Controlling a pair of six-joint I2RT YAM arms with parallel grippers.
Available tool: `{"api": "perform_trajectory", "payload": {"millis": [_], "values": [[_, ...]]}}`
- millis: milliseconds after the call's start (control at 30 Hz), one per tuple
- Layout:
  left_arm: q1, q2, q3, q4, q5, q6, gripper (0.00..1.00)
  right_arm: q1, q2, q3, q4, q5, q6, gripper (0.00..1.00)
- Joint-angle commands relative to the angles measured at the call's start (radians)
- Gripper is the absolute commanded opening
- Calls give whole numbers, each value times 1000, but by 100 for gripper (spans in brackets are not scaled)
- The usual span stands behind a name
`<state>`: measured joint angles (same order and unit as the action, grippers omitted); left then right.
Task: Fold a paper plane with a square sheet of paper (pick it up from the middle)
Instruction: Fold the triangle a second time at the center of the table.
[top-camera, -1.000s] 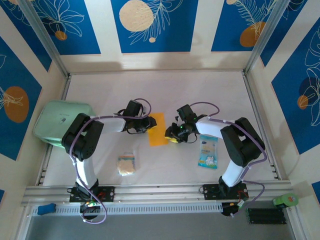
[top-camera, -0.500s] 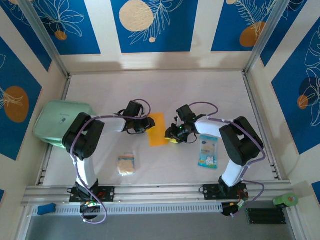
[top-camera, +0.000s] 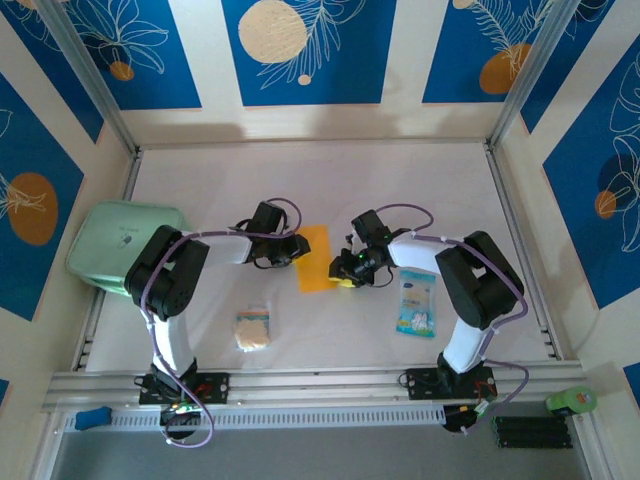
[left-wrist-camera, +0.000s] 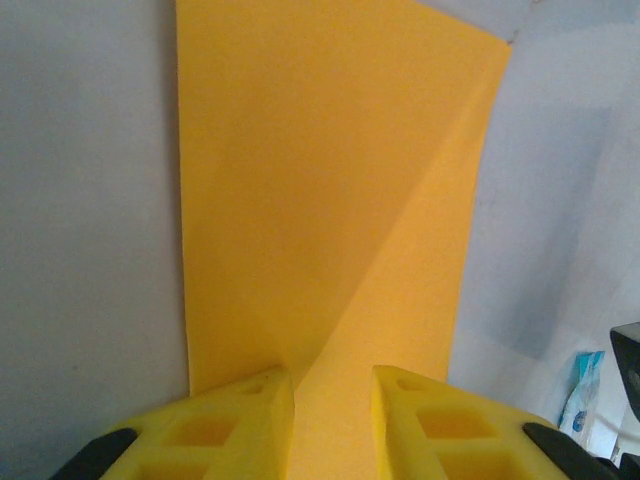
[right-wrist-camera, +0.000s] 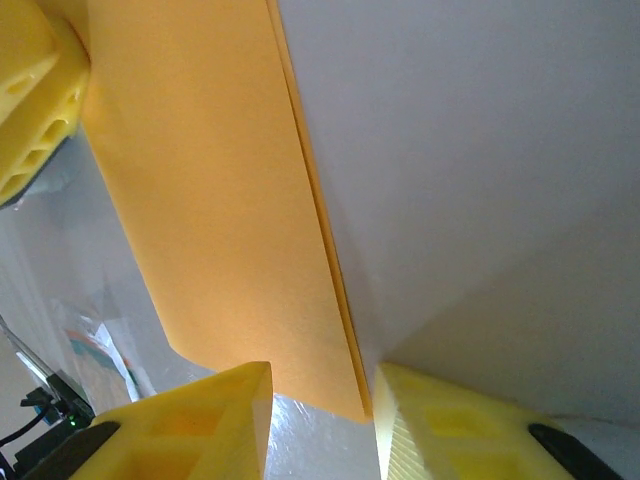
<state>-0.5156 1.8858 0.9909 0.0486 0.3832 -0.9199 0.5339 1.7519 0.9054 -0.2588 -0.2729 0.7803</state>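
White tabletop (top-camera: 400, 180) | blue leaf-patterned walls (top-camera: 345, 85) | folded orange paper (top-camera: 316, 258) centred

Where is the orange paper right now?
In the top view the orange paper lies centre-frame, between the jaws of the left gripper and the right gripper, left of the blue-white packet.

Far half of table (top-camera: 320, 180) bare, so either arm can pass there. Centre is tight: left gripper (top-camera: 300, 250) & right gripper (top-camera: 341, 271) sit close on both sides of folded orange paper (top-camera: 316, 257). Green box (top-camera: 120, 245) blocks left edge. Blue-white packet (top-camera: 417, 303) lies by right arm, sponge square (top-camera: 253, 329) near-left.
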Motion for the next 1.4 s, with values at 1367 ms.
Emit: {"api": "perform_trajectory", "payload": {"millis": [1367], "values": [[-5, 81, -13, -80, -27, 4, 27, 33, 38, 85, -100, 47, -59, 32]]}}
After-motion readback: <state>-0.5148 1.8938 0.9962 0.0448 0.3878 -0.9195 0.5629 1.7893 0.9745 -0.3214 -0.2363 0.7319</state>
